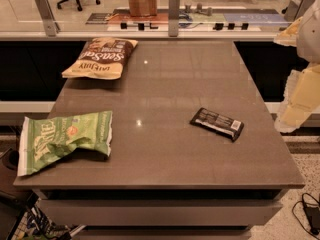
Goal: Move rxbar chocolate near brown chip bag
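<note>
The rxbar chocolate (217, 123) is a small black bar with white lettering. It lies flat on the grey table (170, 84), right of the middle. The brown chip bag (102, 58) lies at the table's far left corner, its dark brown end toward the back and its tan end toward me. My gripper (296, 109) hangs at the right edge of the view, beyond the table's right side, to the right of the bar and apart from it.
A green and white chip bag (64, 139) lies at the table's front left, overhanging the left edge. A glass partition with metal posts (174, 14) runs behind the table. Cables (310, 214) lie on the floor at the lower right.
</note>
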Controlling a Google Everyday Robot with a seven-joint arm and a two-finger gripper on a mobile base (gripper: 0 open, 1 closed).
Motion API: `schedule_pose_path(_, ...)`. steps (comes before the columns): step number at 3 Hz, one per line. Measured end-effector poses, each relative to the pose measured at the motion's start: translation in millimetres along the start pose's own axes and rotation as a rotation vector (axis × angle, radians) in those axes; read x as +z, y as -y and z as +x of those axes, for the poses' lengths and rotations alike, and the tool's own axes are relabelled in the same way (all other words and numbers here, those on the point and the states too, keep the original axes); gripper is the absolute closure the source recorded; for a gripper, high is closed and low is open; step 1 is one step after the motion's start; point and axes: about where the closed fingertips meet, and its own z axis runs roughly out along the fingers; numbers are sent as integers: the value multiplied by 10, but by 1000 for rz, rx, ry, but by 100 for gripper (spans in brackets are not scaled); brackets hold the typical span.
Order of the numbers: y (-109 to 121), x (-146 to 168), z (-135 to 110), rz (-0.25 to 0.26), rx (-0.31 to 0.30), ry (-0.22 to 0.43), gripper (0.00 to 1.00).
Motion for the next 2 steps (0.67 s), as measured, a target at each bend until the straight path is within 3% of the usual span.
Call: schedule_pose_path(2,-13,53,-12,-2,13,34,0)
